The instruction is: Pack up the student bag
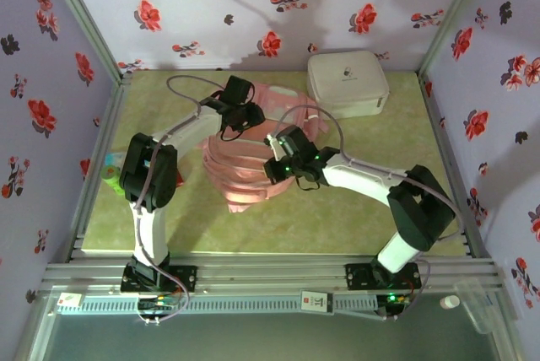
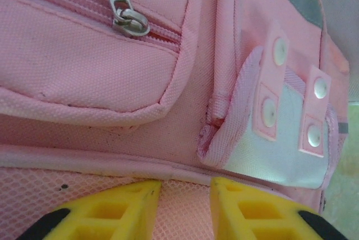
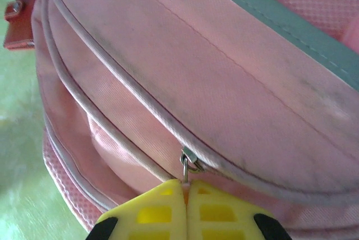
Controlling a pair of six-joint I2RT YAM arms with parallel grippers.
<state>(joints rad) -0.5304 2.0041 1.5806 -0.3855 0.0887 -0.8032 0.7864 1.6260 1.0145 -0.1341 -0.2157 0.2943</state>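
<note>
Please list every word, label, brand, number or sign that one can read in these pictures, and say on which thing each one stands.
Nothing can be read.
Case: small dark mark on the lid, too small to read.
Left sticker on the rail: red marks, blurred.
Middle sticker on the rail: red marks, blurred.
Bag: no print seen.

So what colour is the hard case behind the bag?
The case is white, clearest in the top external view.
</note>
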